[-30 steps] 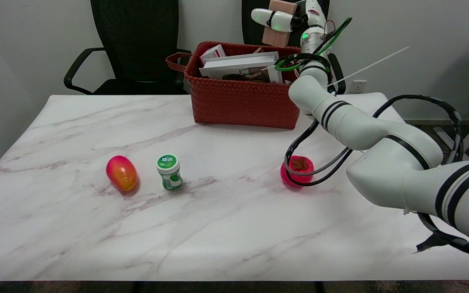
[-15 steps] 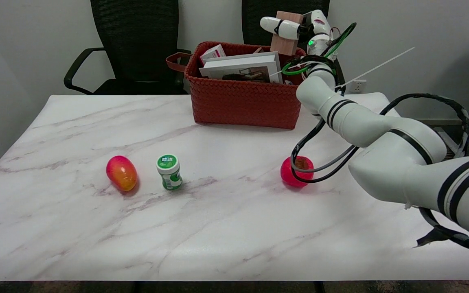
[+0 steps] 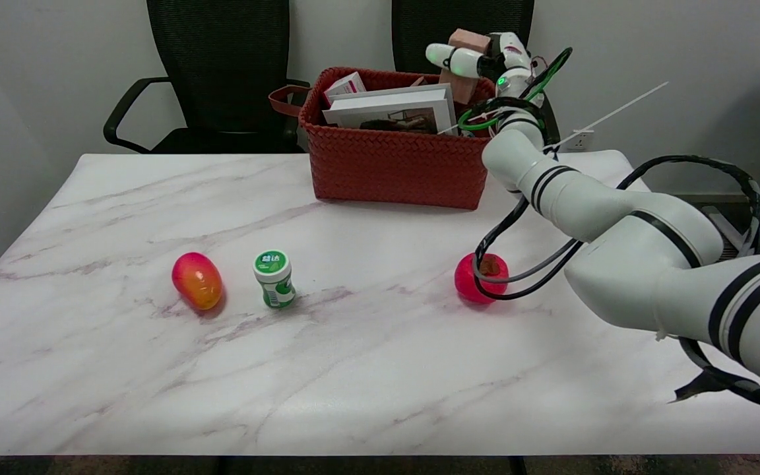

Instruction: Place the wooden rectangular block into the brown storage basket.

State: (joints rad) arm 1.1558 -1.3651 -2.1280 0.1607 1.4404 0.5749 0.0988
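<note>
Right hand (image 3: pixel 479 59) at upper centre of frame, letting go of wooden block (image 3: pixel 464 84); block tilted, lower end inside right end of brown storage basket (image 3: pixel 393 165), beside white boxes (image 3: pixel 390 105)

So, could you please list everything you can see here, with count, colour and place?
block: 1, light wood, over the basket's right end, lower part behind the rim
basket: 1, reddish brown woven, table's far middle
boxes: several, white, inside the basket
mango: 1, red and yellow, table's left
bottle: 1, white with green lid, upright, right of the mango
red fruit: 1, table's right, under the arm's cables
table: 1, white marble
chairs: 2, black, behind the table
wall socket: 1, white, far right
right arm: 1, white with black bands, from lower right
robot hand: 1, black and white, letting go of the block
</note>
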